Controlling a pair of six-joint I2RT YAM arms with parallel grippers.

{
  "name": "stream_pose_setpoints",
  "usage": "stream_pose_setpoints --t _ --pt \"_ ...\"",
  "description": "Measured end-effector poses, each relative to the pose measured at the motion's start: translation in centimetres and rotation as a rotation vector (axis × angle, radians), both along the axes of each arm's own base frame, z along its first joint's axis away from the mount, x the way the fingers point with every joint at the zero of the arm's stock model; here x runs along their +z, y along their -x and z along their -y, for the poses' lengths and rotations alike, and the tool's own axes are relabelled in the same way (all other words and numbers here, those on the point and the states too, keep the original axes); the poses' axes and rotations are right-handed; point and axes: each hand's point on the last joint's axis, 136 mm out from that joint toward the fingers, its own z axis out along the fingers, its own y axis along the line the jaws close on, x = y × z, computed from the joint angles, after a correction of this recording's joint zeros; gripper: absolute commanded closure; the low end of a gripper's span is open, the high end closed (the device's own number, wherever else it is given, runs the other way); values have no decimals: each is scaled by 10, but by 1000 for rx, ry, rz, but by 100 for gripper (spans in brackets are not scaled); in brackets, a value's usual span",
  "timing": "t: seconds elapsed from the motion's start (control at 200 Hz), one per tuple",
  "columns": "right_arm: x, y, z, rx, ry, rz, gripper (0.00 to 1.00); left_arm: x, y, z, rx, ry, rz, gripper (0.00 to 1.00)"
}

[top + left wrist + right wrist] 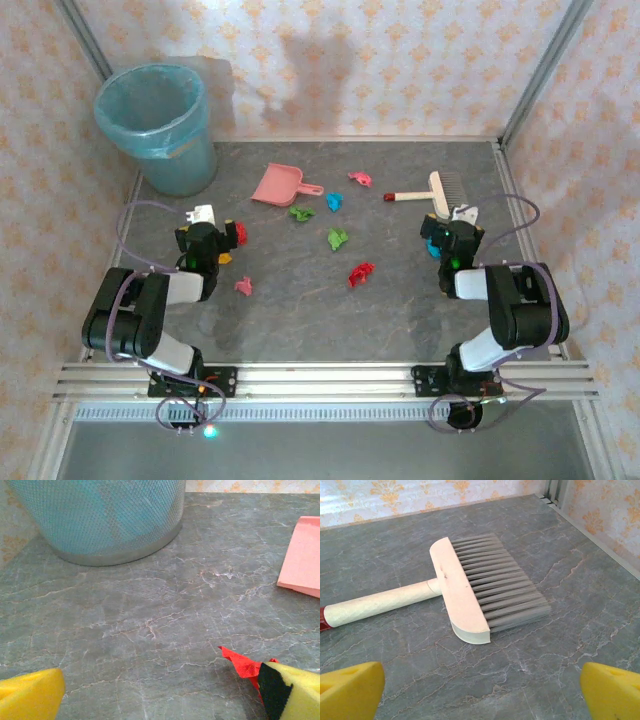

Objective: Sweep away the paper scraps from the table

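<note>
Several small crumpled paper scraps lie on the dark marbled table (420,300): a pink one (359,179), a blue one (333,201), two green ones (301,212) (338,239), a red one (360,273) and a pink one (243,286). Another red scrap (240,233) (242,662) lies right beside my left gripper's right finger. My left gripper (203,218) (162,700) is open low over the table, with nothing between its yellow pads (30,695). My right gripper (460,218) (480,695) is open just short of a brush (440,192) (462,587), empty.
A blue-lined bin (155,125) (100,520) stands at the back left corner. A pink dustpan (280,185) (302,560) lies flat at the back centre. The brush's handle points left, its grey bristles (500,585) right. Aluminium rails and patterned walls border the table.
</note>
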Motion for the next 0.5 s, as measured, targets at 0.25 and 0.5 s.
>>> stream_pose_setpoints --t 0.25,0.5 --pt "0 0 0 0 0 0 1 1 -1 2 -8 4 3 0" --pt "0 0 0 0 0 0 1 1 -2 2 -11 -2 2 0"
